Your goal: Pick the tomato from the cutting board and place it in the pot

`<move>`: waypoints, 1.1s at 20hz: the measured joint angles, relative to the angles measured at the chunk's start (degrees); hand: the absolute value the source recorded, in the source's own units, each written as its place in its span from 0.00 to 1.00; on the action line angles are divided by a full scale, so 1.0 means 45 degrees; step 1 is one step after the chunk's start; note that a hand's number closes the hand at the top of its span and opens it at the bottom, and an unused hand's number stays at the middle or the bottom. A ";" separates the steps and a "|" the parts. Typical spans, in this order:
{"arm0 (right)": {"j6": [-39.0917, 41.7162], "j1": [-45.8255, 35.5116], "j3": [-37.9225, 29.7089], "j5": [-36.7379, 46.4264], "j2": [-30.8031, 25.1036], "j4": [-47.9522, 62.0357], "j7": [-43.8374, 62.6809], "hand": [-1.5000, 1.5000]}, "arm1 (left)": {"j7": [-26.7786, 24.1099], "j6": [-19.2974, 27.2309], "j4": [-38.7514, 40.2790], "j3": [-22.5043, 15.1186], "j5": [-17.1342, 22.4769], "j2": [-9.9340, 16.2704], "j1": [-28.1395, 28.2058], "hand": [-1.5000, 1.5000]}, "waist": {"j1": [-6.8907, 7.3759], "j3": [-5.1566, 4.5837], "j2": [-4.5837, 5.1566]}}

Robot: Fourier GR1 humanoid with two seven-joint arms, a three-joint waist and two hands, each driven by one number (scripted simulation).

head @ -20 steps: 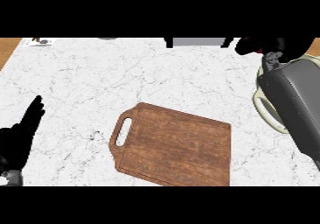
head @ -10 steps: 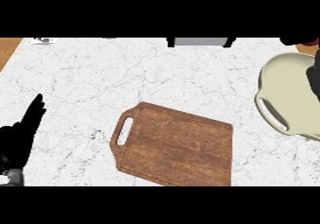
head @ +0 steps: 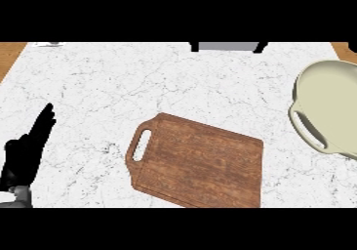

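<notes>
1. I see the cream pot [head: 338, 113] at the table's [head: 174, 83] right edge, cut off by the frame; tomato not visible.
2. Board [head: 199, 161] bare, mid-table.
3. Left hand [head: 24, 154] rests open, fingers up, well apart from both.

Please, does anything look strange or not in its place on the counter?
The cutting board lies askew and bare: no tomato shows anywhere. The pot is cut by the right edge. The left robot hand rests open at the left.

Single head view, looking steeply down onto white marbled table [head: 138, 83]. Cutting board [head: 203, 163] at lower centre, pot [head: 336, 114] cropped by right edge. Medium range; no second view shares scene.
</notes>
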 measured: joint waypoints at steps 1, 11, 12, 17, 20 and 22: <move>-0.0062 -0.0163 -0.0142 -0.0020 -0.0196 0.0536 -0.0365 1.00 | 0.0010 -0.0068 0.0005 0.0087 0.0056 0.0059 -0.0061 0.50 | 0.0029 0.0004 0.0013; -0.1359 -0.0630 -0.1484 -0.0629 -0.0468 0.4424 -0.2815 0.00 | -0.0073 -0.0209 -0.0113 -0.0012 0.0005 -0.0115 -0.0085 0.50 | 0.0396 0.0037 0.0178; -0.1426 -0.0564 -0.1751 -0.0896 -0.0441 0.4610 -0.3125 0.00 | -0.0068 -0.0179 -0.0053 -0.0038 -0.0022 -0.0167 -0.0151 0.50 | 0.0399 0.0041 0.0198; -0.1416 -0.0713 -0.2654 -0.1757 -0.0537 0.5298 -0.4424 0.00 | 0.0060 -0.0221 -0.0163 -0.0107 -0.0091 -0.0191 -0.0299 0.50 | 0.0483 0.0052 0.0231; -0.1625 -0.0796 -0.3057 -0.2123 -0.0556 0.5471 -0.5164 0.00 | 0.0184 -0.0203 -0.0081 -0.0066 -0.0143 -0.0163 -0.0546 0.50 | 0.0480 0.0058 0.0243; -0.2016 -0.0743 -0.3474 -0.2552 -0.0466 0.5324 -0.5885 0.00 | 0.0214 -0.0231 -0.0200 -0.0053 -0.0139 -0.0148 -0.0418 0.50 | 0.0465 0.0060 0.0217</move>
